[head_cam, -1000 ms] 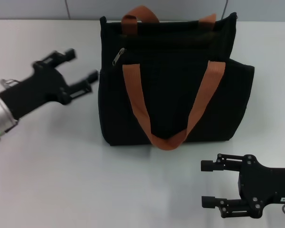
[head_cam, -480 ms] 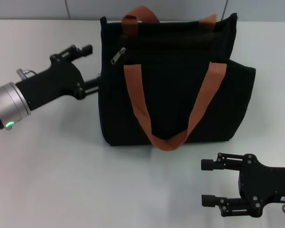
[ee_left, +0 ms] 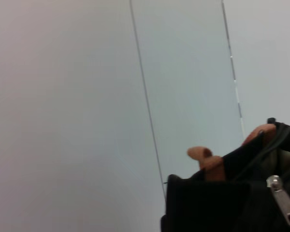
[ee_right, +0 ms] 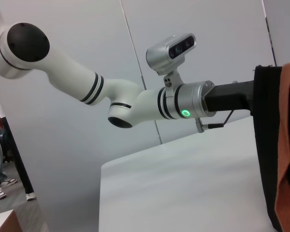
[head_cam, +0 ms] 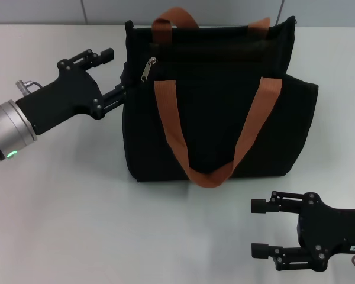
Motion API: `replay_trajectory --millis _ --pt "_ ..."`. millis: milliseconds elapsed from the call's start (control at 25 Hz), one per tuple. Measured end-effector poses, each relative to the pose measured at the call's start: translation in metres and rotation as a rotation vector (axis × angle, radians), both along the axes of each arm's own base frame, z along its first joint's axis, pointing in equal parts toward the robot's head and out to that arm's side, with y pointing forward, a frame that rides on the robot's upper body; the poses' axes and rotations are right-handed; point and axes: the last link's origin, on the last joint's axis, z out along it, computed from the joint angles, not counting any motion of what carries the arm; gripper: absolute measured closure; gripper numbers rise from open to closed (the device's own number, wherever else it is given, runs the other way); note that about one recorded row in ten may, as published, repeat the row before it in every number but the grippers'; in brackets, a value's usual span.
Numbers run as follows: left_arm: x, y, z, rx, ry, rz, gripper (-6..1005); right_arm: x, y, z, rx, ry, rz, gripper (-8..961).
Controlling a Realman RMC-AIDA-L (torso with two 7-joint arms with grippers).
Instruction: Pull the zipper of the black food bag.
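Left gripper (head_cam: 117,74) nearest the zipper (head_cam: 147,69)
It gapes empty at the bag (head_cam: 219,106) edge; the tab hangs just rightward (right gripper (head_cam: 259,228) open, parked).

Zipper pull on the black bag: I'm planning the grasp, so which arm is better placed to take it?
Probably the left. The left gripper, open, is at the black food bag's upper left edge, beside the zipper. The right gripper sits open on the table near the robot, in front of the bag.
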Motion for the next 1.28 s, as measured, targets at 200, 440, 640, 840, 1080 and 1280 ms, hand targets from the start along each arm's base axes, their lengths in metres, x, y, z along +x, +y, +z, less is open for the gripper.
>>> replay_trajectory --millis 200,440,640,840,1080,1280 --pt "0.002 -0.004 -0.003 0.006 0.01 -0.039 340 -0.001 -0.001 0.001 -0.006 0.009 0.004 200" --pt "0.004 -0.006 -0.003 0.007 0.021 -0.075 559 -0.001 -0.001 0.001 -0.006 0.011 0.003 201" --pt "0.007 -0.007 -0.005 -0.008 0.032 -0.097 746 -0.001 -0.001 0.001 -0.005 0.011 0.003 202" --pt "0.01 -0.008 -0.004 -0.012 0.025 -0.115 930 -0.003 -0.001 0.002 -0.004 0.025 0.003 203" --pt "0.013 -0.013 0.001 -0.006 -0.009 -0.146 965 -0.017 -0.002 0.014 0.002 0.15 0.019 204" --pt "0.013 -0.017 0.003 0.021 -0.007 -0.18 976 -0.04 0.01 0.034 -0.045 0.344 -0.05 205"
